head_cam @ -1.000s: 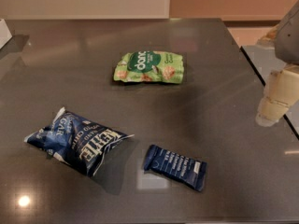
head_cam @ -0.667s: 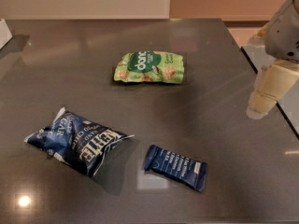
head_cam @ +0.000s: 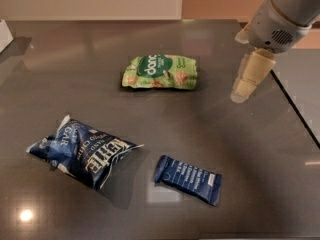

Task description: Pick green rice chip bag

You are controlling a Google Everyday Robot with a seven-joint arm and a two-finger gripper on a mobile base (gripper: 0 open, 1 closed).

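Note:
The green rice chip bag (head_cam: 160, 72) lies flat on the dark grey table (head_cam: 220, 134), a little back of the middle. It is light green with a dark green round logo and pictured tan chips. My gripper (head_cam: 243, 91) hangs over the table to the right of the bag, about a bag's width away, at the end of the grey arm coming in from the upper right. It holds nothing and touches nothing.
A larger dark blue chip bag (head_cam: 82, 151) lies at the front left. A small navy bar wrapper (head_cam: 187, 179) lies at the front middle. A seam (head_cam: 295, 109) runs along the table's right side. A white object (head_cam: 4, 34) sits at the far left edge.
My gripper and arm have moved left and farther over the table, closer to the green bag. The bags and wrapper have not moved.

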